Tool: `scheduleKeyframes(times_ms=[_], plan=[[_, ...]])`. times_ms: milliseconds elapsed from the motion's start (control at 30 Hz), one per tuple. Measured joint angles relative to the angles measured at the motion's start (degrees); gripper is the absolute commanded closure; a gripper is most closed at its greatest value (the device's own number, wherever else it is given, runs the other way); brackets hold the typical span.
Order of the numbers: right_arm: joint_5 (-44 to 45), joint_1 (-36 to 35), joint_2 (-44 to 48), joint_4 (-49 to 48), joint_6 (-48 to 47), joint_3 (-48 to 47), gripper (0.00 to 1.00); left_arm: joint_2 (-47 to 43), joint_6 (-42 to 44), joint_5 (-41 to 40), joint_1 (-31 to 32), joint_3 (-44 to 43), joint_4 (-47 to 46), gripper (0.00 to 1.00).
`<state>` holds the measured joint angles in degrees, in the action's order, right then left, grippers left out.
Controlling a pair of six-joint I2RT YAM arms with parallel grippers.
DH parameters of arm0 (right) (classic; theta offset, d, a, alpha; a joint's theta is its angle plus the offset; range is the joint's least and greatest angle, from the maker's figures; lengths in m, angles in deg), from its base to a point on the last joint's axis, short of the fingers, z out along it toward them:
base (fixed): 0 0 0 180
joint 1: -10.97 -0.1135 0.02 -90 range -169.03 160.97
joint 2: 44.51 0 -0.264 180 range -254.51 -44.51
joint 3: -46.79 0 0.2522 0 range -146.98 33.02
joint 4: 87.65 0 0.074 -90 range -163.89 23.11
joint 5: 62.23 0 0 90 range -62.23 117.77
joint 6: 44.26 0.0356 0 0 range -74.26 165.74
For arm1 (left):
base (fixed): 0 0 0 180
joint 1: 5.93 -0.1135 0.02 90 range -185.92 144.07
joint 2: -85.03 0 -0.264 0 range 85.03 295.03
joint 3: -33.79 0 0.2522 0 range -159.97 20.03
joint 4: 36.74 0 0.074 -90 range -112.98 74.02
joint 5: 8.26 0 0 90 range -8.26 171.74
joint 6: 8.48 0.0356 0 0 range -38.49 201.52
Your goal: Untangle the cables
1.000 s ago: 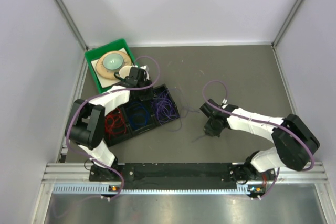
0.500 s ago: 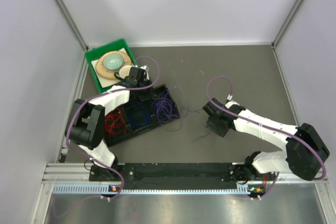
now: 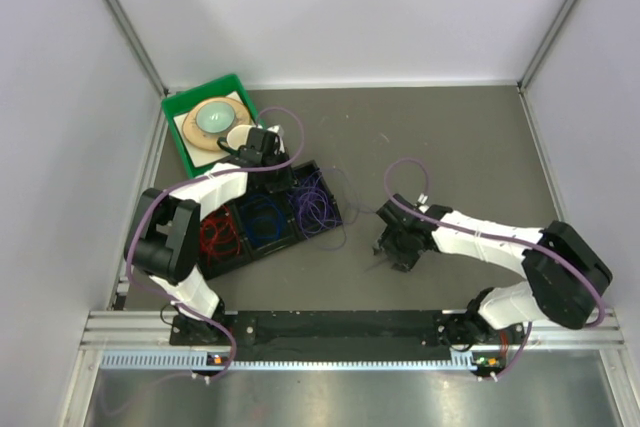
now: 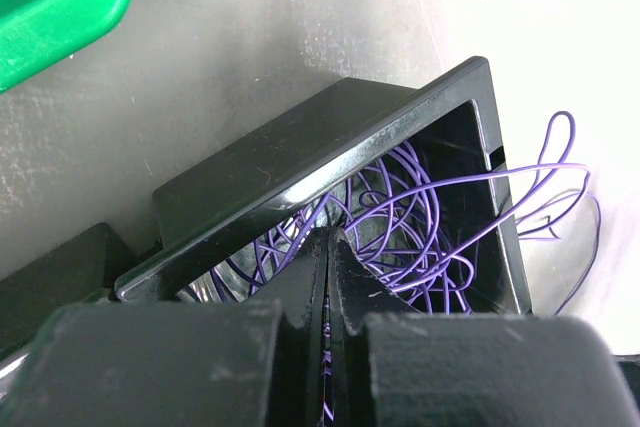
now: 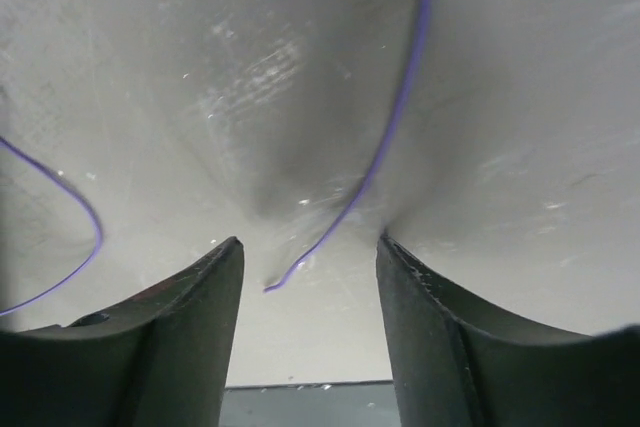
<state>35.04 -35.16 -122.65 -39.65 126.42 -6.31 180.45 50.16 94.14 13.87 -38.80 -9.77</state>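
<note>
Grey surface (image 3: pixel 450 147), loose purple cable (image 5: pixel 400 117).
My right hand (image 5: pixel 310 247), released, straddles its end running to 12 o'clock; my left hand (image 4: pixel 328 239) is clenched.

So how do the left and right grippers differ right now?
The left gripper is shut, fingers pressed together; the right gripper is open. The left gripper sits over the black tray, at the compartment of coiled purple cables; the right gripper is low over the table, with a single purple cable ending between its fingers, not gripped. Both point down at purple cable.
</note>
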Motion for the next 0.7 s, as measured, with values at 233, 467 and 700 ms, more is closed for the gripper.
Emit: scheduleKeyframes(times_ms=[233, 467, 700], plan=[[-2.5, -0.3, -2.3, -1.7, 2.0, -1.0, 0.7, -0.1, 0.0, 0.0, 0.0, 0.0, 0.1, 1.0], [-0.9, -0.4, -5.7, -0.2, 3.9, -3.5, 1.0, -0.3, 0.0, 0.0, 0.0, 0.0, 0.4, 1.0], [0.5, -0.5, -5.3, 0.6, 4.5, -3.6, 1.0, -1.4, 0.0, -0.1, 0.0, 0.0, 0.5, 1.0]])
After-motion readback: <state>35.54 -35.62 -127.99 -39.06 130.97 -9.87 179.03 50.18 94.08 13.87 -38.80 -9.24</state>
